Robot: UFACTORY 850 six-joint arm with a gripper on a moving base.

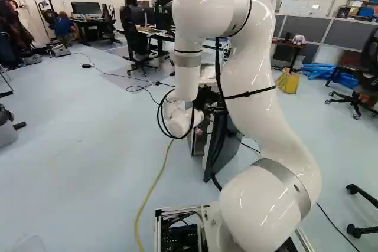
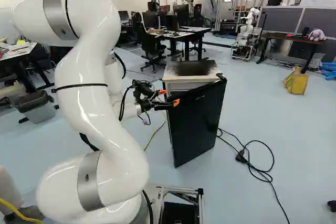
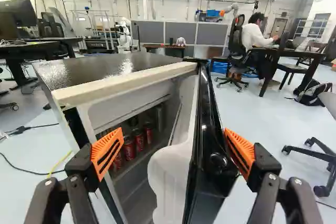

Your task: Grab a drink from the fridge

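Claw [image 2: 169, 97] is spread wide, nothing pinched — wrist view has the edge of the open fridge door [image 2: 197, 121] between its orange pads [image 3: 107, 153], well off one and close by the other. Can't tell if that nearer pad touches the door's black outer side. Fridge [image 3: 131, 80] stands upright on the floor ahead of the base, door swung open, pale moulded liner [image 3: 170, 174] showing. Drinks are inside: red cans [image 3: 129, 148] in a row on a shelf, seen past the pad on the opening side, partly covered by it. Darker items above and behind them, too dim to name. Arm [image 1: 260, 98] arches up from its base joint, then drops to the fridge; in the left base view it hides part of the fridge. Black cable [image 2: 257, 171] lies looped on the floor beside the fridge at the right of the right base view; yellow cable [image 1: 147, 199] runs along the floor left of the arm in the left base view. Farther back — another robot [image 2: 247, 30], plus a yellow bag [image 2: 296, 82] near a table [image 2: 286, 36].
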